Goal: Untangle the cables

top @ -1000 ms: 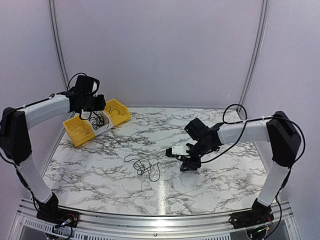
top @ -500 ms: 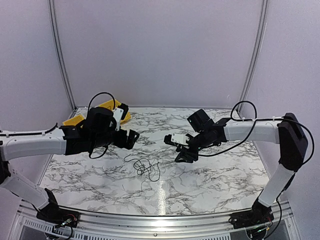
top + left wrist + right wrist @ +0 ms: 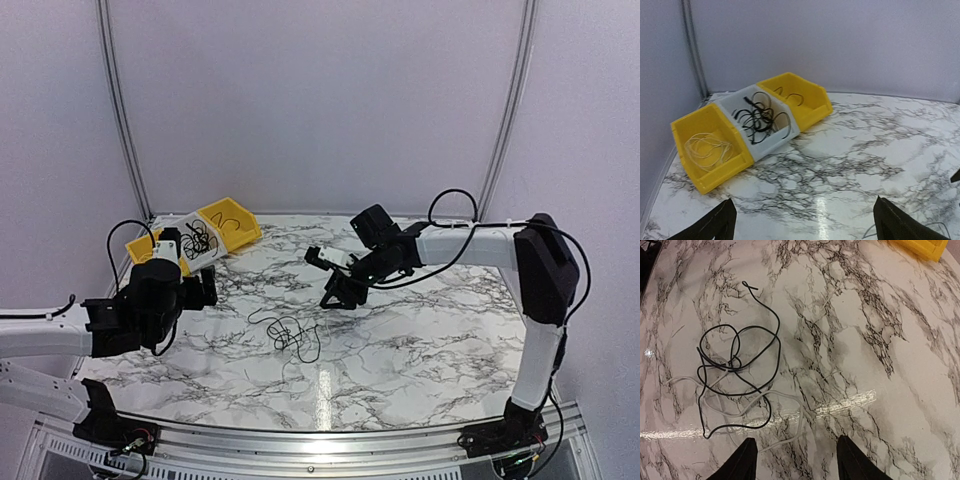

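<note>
A loose tangle of thin black cables lies on the marble table near the middle. The right wrist view shows their black loops interlaced with a pale grey cable. More black cables are piled in a grey bin at the far left. My left gripper hovers open and empty to the left of the tangle, facing the bins, its jaws wide apart. My right gripper hangs open above the table, up and right of the tangle, with nothing between its fingers.
Two yellow bins flank the grey bin. The left yellow bin holds a pale coiled cable, and the right yellow bin holds a short dark cable. Enclosure walls stand close behind and beside the table.
The left arm has pulled back from over the bins to the near left and opened; black cables now lie in the grey bin. The right arm has moved left and farther back.
</note>
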Action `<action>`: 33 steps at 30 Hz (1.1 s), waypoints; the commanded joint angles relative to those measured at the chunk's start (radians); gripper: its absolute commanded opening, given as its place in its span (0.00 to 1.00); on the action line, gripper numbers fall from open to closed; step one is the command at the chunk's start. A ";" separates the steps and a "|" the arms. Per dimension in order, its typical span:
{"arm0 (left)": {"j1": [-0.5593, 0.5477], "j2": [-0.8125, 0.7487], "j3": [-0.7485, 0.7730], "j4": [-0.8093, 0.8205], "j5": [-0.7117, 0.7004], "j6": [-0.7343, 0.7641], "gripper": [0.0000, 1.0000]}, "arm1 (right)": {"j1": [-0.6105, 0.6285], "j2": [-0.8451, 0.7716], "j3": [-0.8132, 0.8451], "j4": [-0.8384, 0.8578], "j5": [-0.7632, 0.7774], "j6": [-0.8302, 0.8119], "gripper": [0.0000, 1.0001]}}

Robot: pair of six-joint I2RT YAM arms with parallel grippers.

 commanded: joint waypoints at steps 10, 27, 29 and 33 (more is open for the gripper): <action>-0.018 0.269 0.171 -0.206 -0.019 -0.040 0.92 | 0.008 0.178 0.137 -0.063 -0.024 0.054 0.46; -0.073 0.468 0.232 0.152 0.518 -0.089 0.72 | 0.008 0.062 0.094 -0.068 -0.068 0.020 0.00; -0.073 0.501 0.238 0.190 0.533 -0.103 0.72 | 0.008 0.033 0.084 -0.068 -0.081 0.022 0.00; -0.073 0.584 0.280 0.228 0.558 -0.125 0.71 | 0.008 0.004 0.065 -0.065 -0.116 0.031 0.00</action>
